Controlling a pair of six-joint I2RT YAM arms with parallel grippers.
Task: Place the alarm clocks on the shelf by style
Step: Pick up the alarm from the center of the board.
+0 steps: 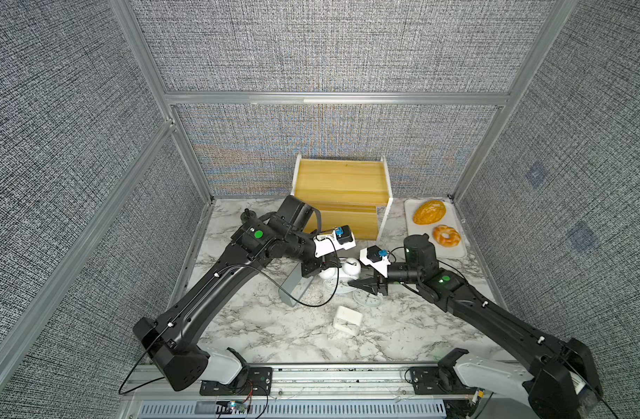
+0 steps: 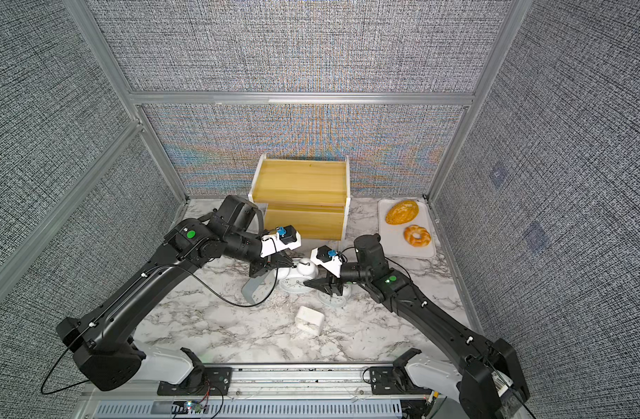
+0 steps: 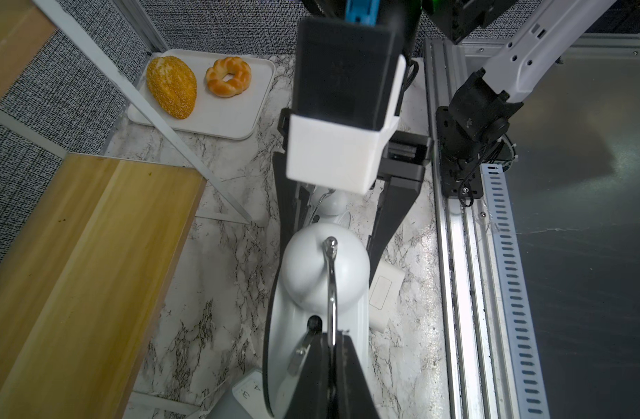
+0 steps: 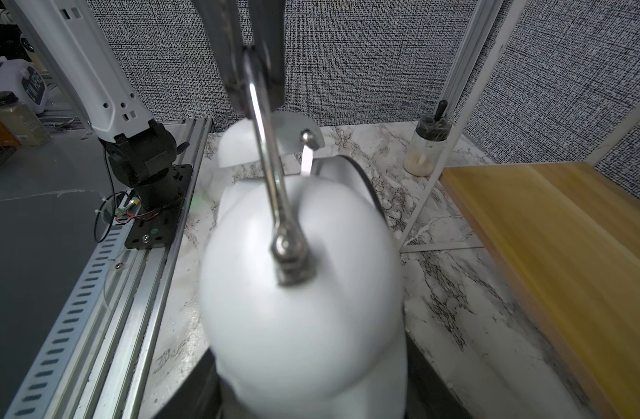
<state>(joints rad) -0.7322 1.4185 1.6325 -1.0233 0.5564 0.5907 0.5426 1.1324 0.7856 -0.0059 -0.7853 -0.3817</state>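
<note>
A white twin-bell alarm clock (image 1: 342, 281) is held up above mid-table in front of the shelf (image 1: 342, 181). My left gripper (image 3: 332, 335) is shut on its thin metal handle (image 3: 331, 290). My right gripper (image 4: 307, 362) comes from the opposite side, its jaws pressed on both sides of one white bell (image 4: 300, 308). A second twin-bell clock (image 1: 367, 299) lies under the right gripper (image 1: 358, 284). The grey-blue rectangular clock (image 1: 293, 286) sits below the left gripper (image 1: 316, 270). The small white square clock (image 1: 347, 321) rests nearer the front. Both yellow shelf boards are bare.
A white tray (image 1: 418, 239) holding a bread loaf (image 1: 429, 212) and a ring pastry (image 1: 446, 235) sits right of the shelf. A small bottle (image 1: 248, 216) stands at the back left. Fabric walls close in three sides. An aluminium rail (image 1: 311, 373) runs along the front.
</note>
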